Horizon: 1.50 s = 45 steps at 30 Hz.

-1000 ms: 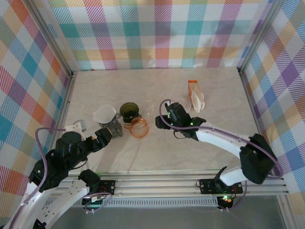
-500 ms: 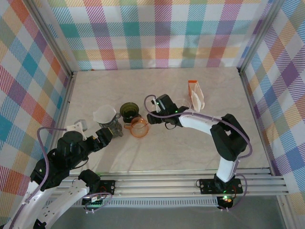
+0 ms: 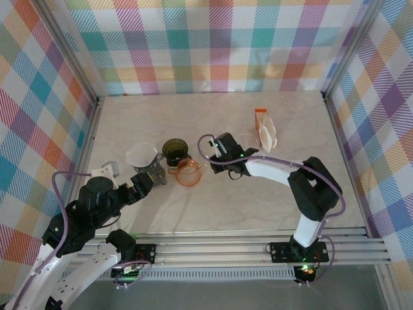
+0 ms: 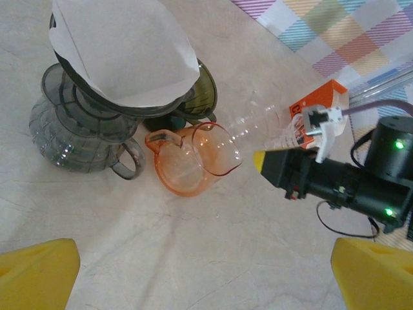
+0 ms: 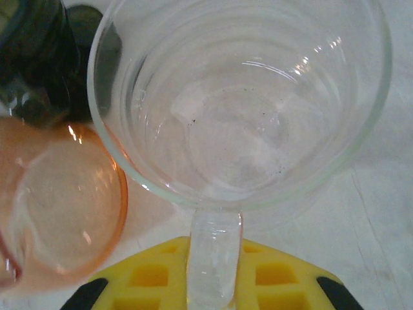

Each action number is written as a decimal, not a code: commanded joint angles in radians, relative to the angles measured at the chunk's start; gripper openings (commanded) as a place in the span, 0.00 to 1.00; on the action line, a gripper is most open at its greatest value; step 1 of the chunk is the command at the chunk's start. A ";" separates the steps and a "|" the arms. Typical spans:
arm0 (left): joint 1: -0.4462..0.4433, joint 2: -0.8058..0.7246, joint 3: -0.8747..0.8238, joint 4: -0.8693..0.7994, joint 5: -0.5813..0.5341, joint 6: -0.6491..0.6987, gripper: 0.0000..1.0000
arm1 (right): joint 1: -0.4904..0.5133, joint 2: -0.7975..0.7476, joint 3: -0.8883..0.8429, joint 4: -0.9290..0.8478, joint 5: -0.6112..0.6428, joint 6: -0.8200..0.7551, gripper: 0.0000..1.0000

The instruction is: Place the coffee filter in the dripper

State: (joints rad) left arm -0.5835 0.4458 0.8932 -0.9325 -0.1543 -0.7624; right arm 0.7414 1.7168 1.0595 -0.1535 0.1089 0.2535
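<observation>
A white paper coffee filter (image 4: 122,58), opened into a cone, is seated in a smoky grey dripper (image 4: 68,139), which is stood upright on a smoky grey glass jug, handle outward, touching a dark green dripper (image 4: 205,97).

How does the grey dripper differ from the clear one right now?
The grey dripper is dark and smoky; the clear dripper is colourless and see-through. The grey dripper has a white paper filter sitting in it; the clear dripper is empty. The grey dripper stands free, while the clear dripper's handle sits between the fingers of the right gripper. Both are open-topped drippers with a side handle.
</observation>
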 commanded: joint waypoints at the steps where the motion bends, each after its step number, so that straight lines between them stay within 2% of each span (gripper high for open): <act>1: 0.010 0.014 -0.013 0.040 0.018 -0.004 1.00 | 0.040 -0.122 -0.059 -0.033 0.041 0.013 0.12; 6: 0.010 0.013 -0.024 0.053 0.024 -0.009 1.00 | 0.122 -0.287 -0.186 -0.098 0.102 0.071 0.12; 15: 0.010 0.007 -0.043 0.065 0.026 -0.016 1.00 | 0.358 -0.514 -0.351 -0.176 0.245 0.197 0.12; 21: 0.010 0.005 -0.057 0.072 0.028 -0.022 1.00 | 0.466 -0.512 -0.372 -0.190 0.296 0.244 0.12; 29: 0.010 0.005 -0.069 0.078 0.030 -0.027 1.00 | 0.492 -0.466 -0.417 -0.140 0.310 0.301 0.14; 34: 0.010 0.006 -0.074 0.082 0.036 -0.029 1.00 | 0.504 -0.449 -0.426 -0.123 0.304 0.320 0.22; 37: 0.010 0.008 -0.076 0.084 0.035 -0.028 1.00 | 0.506 -0.461 -0.427 -0.124 0.307 0.328 0.37; 41: 0.010 0.011 -0.080 0.090 0.039 -0.029 1.00 | 0.506 -0.499 -0.422 -0.139 0.325 0.318 0.51; 45: 0.010 0.013 -0.080 0.090 0.036 -0.025 1.00 | 0.497 -0.550 -0.389 -0.187 0.374 0.276 0.56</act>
State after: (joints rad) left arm -0.5835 0.4564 0.8207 -0.8753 -0.1223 -0.7887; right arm 1.2407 1.2152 0.6430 -0.3069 0.4324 0.5583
